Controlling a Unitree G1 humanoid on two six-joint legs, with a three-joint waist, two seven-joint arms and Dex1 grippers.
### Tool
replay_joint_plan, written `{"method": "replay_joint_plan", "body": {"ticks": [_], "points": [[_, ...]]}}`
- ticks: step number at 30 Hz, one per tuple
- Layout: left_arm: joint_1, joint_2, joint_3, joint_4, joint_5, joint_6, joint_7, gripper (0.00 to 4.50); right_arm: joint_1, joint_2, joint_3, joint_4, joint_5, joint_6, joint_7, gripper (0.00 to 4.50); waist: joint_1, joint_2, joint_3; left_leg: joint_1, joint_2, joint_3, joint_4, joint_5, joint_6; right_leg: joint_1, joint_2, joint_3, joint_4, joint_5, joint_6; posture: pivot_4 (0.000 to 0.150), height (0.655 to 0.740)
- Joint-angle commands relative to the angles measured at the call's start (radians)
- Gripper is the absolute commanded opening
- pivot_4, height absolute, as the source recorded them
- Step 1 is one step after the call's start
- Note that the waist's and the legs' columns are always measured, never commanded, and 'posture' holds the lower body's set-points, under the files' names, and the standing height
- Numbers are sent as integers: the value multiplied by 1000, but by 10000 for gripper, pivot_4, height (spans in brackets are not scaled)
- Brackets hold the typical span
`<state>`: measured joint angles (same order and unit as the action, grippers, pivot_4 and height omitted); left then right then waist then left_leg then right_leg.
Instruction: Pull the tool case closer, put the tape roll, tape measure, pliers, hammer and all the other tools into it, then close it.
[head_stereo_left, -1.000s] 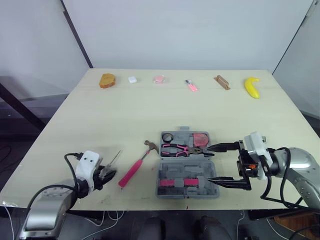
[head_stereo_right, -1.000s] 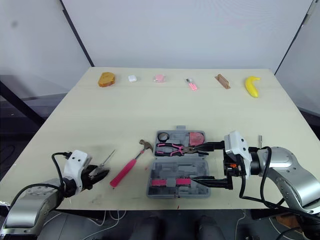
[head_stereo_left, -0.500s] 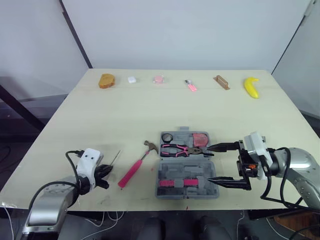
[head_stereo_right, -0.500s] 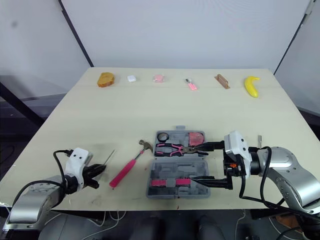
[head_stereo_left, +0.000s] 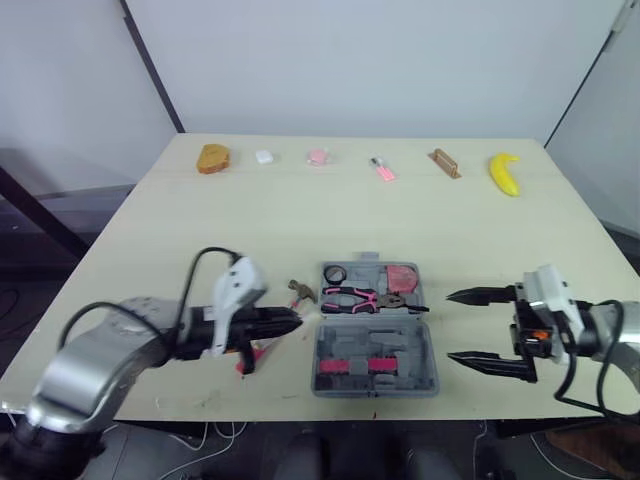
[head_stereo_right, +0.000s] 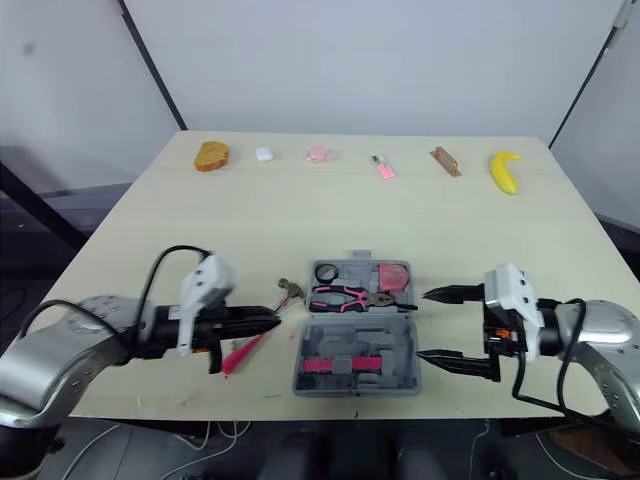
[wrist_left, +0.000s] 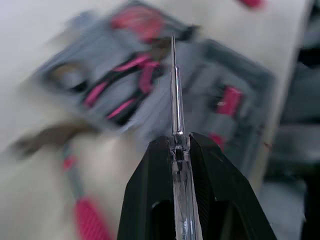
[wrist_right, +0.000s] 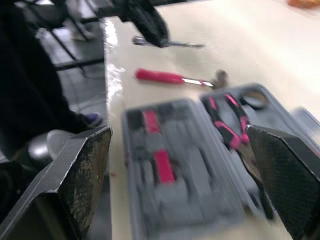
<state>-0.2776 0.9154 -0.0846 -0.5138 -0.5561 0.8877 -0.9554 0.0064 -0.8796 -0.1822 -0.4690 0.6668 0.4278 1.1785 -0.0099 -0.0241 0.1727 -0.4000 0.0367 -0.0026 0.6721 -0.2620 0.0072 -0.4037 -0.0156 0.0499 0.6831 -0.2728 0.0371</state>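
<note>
On the left, my left end effector (head_stereo_left: 290, 321) is clamped on a thin screwdriver (wrist_left: 173, 85). Its shaft points toward the open grey tool case (head_stereo_left: 425, 350), and the pink-handled hammer (head_stereo_left: 299, 291) lies on the desk (head_stereo_left: 250, 220) just beside and partly under my fingers. The case sits in the middle, near the desk's front edge, with the tape roll (head_stereo_left: 335, 274), pliers (head_stereo_left: 358, 297) and pink tape measure (head_stereo_left: 402, 277) in its far half. Right of the case, my right end effector (head_stereo_left: 450, 325) hovers spread wide, its fingertips aimed at the case but apart from it.
</note>
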Motion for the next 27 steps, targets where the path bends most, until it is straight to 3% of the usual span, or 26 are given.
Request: {"method": "replay_joint_plan", "body": {"ticks": [1,5,11,27], "points": [[-163,-37,-170,36,46,49,-37,258,44,-14,-71,-45,0,-23,-6,45000,0,0,0,0,0,0,0,0,0,1,1,-1,-1,0,0,1500,7400],[-359,-103,-373,129,131,110,-57,258,107,-8,-110,-86,-5,-22,-36,45000,-7,0,0,-2,0,0,-1,0,0,1,1,-2,-4,0,0,1500,7400],[-492,-186,-589,259,308,47,-66,258,168,-23,-170,-92,-13,-31,-36,45000,1,0,0,-2,-1,0,-1,0,0,1,2,-1,-4,0,0,1500,7400],[-548,-244,-704,360,502,-67,-162,258,223,-23,-241,-135,-10,-27,-67,45000,5,0,0,-2,-1,-1,-1,0,0,1,1,-1,-4,0,0,1500,7400]]}}
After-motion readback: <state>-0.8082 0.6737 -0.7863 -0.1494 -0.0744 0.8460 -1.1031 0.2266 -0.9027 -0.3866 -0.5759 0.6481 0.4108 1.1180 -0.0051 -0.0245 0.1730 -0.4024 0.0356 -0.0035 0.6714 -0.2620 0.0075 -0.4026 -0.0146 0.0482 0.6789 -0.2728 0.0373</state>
